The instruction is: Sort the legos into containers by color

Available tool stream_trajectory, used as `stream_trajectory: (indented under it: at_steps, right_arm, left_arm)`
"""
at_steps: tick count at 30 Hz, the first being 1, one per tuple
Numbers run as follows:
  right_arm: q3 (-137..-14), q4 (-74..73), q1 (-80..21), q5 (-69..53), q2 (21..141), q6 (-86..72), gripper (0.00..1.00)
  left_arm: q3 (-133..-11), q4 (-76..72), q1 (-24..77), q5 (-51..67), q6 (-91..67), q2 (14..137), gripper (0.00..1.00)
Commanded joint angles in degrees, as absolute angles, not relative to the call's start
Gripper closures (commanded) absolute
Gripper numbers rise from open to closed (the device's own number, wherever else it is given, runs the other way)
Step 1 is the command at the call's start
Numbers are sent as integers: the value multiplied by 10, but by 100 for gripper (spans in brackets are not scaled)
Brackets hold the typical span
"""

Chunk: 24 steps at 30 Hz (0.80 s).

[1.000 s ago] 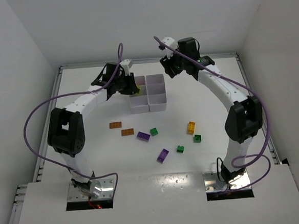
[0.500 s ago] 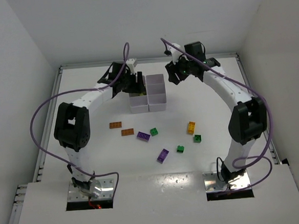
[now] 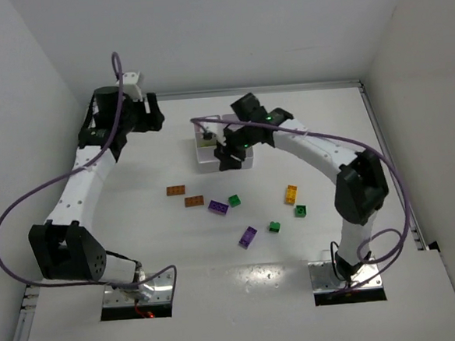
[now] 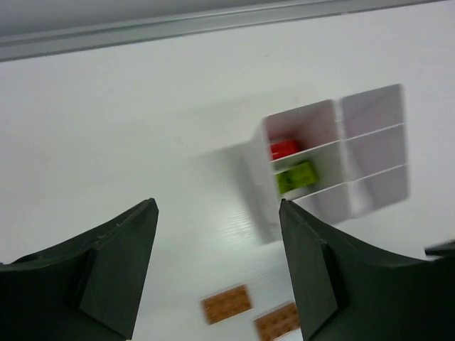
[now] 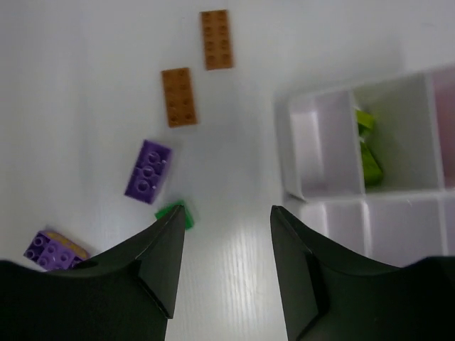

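The white containers (image 3: 205,163) stand at the back middle of the table, partly covered by my right arm. In the left wrist view the containers (image 4: 334,153) hold a red lego (image 4: 284,148) and a lime-green lego (image 4: 296,176) in two left compartments. The lime-green lego (image 5: 368,153) also shows from the right wrist. My left gripper (image 3: 150,113) (image 4: 217,206) hangs open and empty, back and left of the containers. My right gripper (image 3: 226,153) (image 5: 227,209) is open and empty over the containers' front edge, with a green lego (image 5: 174,213) by its left fingertip.
Loose legos lie in front of the containers: two orange (image 3: 176,190) (image 3: 194,201), two purple (image 3: 218,208) (image 3: 248,237), three green (image 3: 234,200) (image 3: 274,226) (image 3: 301,211) and a yellow-orange one (image 3: 291,193). White walls close the table's back and sides.
My left gripper opened at the containers and pulled away to the back left. My right arm swung from the right of the containers to over their front edge, its jaws a little narrower.
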<state>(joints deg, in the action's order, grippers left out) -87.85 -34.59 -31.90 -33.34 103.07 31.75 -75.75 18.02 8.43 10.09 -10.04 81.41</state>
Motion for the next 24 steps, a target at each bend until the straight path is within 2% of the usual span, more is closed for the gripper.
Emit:
stream_trajectory:
  at_steps: [1, 4, 9, 24]
  right_arm:
    - [-942, -378, -372, -354, 1102, 377, 48]
    - [-999, -390, -409, -348, 1172, 372, 48]
    - [-1012, -365, -447, -310, 1242, 372, 48]
    - [-1017, -314, -489, -272, 1321, 352, 44]
  left_arm:
    - [-762, 293, 36, 126, -28, 810, 25]
    - [-733, 315, -13, 165, -23, 788, 23]
    - [-662, 320, -88, 200, -12, 763, 23]
    - [-619, 332, -112, 200, 20, 750, 23]
